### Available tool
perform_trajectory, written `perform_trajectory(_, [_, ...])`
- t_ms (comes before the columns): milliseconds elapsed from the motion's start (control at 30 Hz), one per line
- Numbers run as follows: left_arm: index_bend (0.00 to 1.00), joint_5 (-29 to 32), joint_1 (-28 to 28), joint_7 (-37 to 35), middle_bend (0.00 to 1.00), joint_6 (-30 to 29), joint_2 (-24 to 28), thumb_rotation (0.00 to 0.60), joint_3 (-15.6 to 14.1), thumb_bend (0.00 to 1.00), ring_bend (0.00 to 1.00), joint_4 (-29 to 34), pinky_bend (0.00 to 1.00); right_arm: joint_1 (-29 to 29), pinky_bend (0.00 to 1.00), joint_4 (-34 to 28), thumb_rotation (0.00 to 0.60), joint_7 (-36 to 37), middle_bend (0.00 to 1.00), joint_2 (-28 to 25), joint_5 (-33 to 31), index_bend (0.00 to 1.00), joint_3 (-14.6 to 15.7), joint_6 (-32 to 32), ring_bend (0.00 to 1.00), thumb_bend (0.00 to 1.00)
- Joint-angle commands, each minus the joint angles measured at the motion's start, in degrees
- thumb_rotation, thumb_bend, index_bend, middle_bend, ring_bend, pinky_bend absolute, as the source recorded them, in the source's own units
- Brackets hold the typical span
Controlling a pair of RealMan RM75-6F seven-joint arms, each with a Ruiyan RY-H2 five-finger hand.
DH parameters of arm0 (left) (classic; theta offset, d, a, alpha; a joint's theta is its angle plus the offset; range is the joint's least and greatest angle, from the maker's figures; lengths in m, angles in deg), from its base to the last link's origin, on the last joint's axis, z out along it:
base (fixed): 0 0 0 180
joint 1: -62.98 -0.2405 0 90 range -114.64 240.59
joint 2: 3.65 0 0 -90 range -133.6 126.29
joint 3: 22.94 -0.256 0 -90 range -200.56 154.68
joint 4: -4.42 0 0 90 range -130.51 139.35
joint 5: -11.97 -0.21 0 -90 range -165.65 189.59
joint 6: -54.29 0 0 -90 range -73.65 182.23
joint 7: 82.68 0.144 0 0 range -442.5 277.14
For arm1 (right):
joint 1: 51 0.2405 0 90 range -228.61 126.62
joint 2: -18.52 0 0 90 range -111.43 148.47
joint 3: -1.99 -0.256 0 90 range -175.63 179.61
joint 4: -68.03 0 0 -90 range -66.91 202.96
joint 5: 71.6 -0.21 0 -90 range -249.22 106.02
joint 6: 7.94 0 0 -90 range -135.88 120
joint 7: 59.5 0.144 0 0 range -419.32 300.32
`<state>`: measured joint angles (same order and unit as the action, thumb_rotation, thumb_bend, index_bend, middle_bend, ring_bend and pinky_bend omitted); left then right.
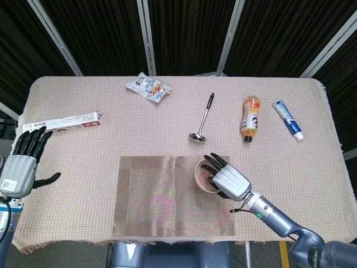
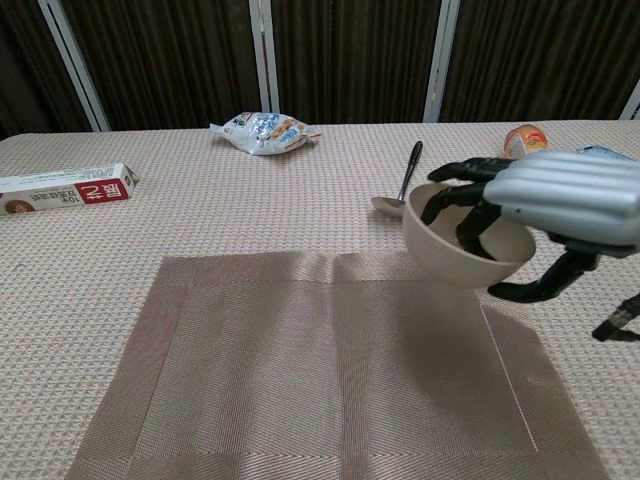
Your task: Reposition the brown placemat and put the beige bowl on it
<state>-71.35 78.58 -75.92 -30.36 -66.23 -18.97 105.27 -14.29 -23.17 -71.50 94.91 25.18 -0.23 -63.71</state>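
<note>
Nearest us, the brown placemat [image 2: 330, 370] lies flat on the desk [image 1: 83, 167], square to the front edge, with a faint crease near its back border. It looks thin, woven and floppy, so we'd drag it by a corner or edge with a flat press, not try to lift it whole. Its placement looks done already, judging from how it sits centred.

Over its right rear corner, our right hand [image 1: 227, 178] holds the beige bowl [image 2: 462, 248], fingers [image 2: 470, 215] hooked inside over the rim and the thumb under the outer wall. The bowl is tilted, mouth facing right, toward the hand, and hangs above the mat; the shadow below it says no contact yet. The bowl reads as rigid and smooth, probably light, possibly ceramic, so chip risk if we drop it. A rim pinch like this one is the only sensible hold; a smooth wall could slip if tilted further. We'd level it, then lower it toward the mat centre.

Our left hand [image 1: 22, 162] is at the far left desk edge, fingers spread, holding nothing.

Further back: ladle [image 1: 202, 118], orange bottle [image 1: 250, 118] lying on its side, toothpaste tube [image 1: 288, 119], long red-and-white box [image 1: 61, 120], snack packet [image 1: 148, 87]. All well apart from the mat.
</note>
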Motion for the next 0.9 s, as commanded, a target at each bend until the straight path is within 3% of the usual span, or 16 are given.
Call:
perform_trajectory(33, [0.0,0.1,-0.1,0.0,0.0,0.1,0.0,0.6,0.2,0.0,0.0,-0.1,0.0,3.4,0.0,-0.5,0.6,-4.4,0.07,3.1,-0.8,0.8,-0.5,4.4,0.0,0.36])
perform_trajectory(533, [0.0,0.8,-0.2,-0.8,0.0,1.3,-0.1,0.6,1.0,0.0,0.0,-1.0,0.0,7.1,0.0,4.6,0.6,-10.9,0.08,13.2,-3.8,0.79,-1.4,9.3,0.0,0.36])
perform_trajectory(567, [0.0,0.6,-0.3,-0.9,0.0,1.2,0.0,0.6,1.0,0.0,0.0,-1.0,0.0,7.2,0.0,5.1,0.6,-11.4,0.07,13.8,-4.2,0.75,-1.4,9.4,0.0,0.35])
perform_trajectory(600, [0.0,0.5,-0.3,-1.0,0.0,1.2,0.0,0.6,1.0,0.0,0.0,-0.9,0.0,7.2,0.0,5.4,0.6,-11.8,0.06,14.2,-4.4,0.59,-1.4,9.4,0.0,0.35])
perform_trajectory(633, [0.0,0.4,-0.4,-1.2,0.0,1.2,0.1,0.6,1.0,0.0,0.0,-0.9,0.0,7.2,0.0,5.7,0.6,-12.5,0.04,14.5,-4.7,0.35,-1.3,9.4,0.0,0.31])
perform_trajectory(700, [0.0,0.3,-0.5,-1.3,0.0,1.2,0.2,0.6,1.0,0.0,0.0,-0.9,0.0,7.1,0.0,5.9,0.6,-14.0,0.01,14.6,-5.3,0.03,-1.1,9.7,0.0,0.15])
perform_trajectory(800, [0.0,0.1,-0.6,-1.4,0.0,1.2,0.2,0.6,1.0,0.0,0.0,-0.8,0.0,6.8,0.0,4.6,0.6,-15.7,0.0,14.1,-6.7,0.0,-1.2,9.8,0.0,0.0])
perform_trajectory(900, [0.0,-0.2,-0.7,-1.3,0.0,1.2,0.3,0.6,1.0,0.0,0.0,-0.6,0.0,6.0,0.0,1.9,0.6,-16.2,0.0,12.9,-7.7,0.0,-1.5,8.3,0.0,0.0])
